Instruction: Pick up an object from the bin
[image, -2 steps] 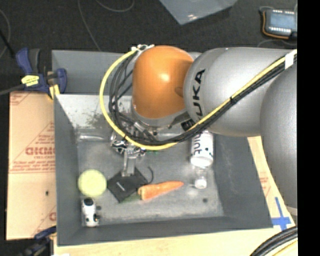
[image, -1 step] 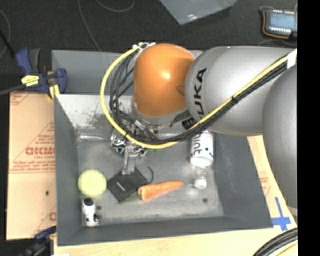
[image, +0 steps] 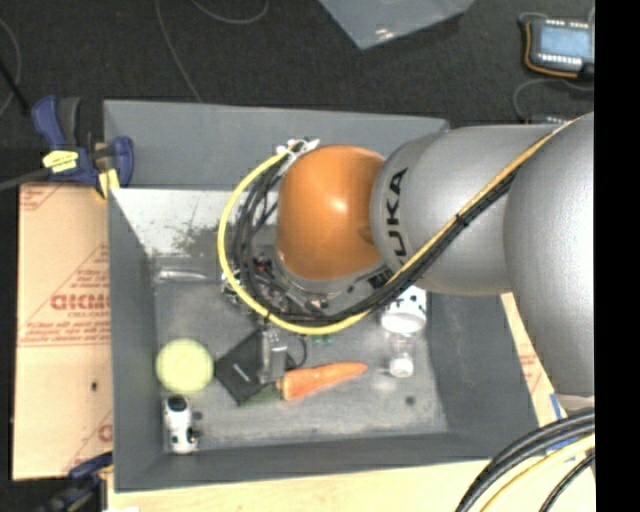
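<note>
Carrot (image: 322, 379), orange and tapered, lay on the bin (image: 340, 418) floor near its front edge, its thick end pointing left and touching a flat black card (image: 237, 372). The gripper (image: 273, 352) hung low under the orange cover (image: 325, 210), just above the spot where carrot and card met. Whether it was spread or pressed together could not be told. By my judgement the step in hand was the approach for a grasp, with nothing lifted. The next move would call for settling on the carrot rather than the card, then closing and raising. A yellow-green ball (image: 185, 367) sat just left of the card.
</note>
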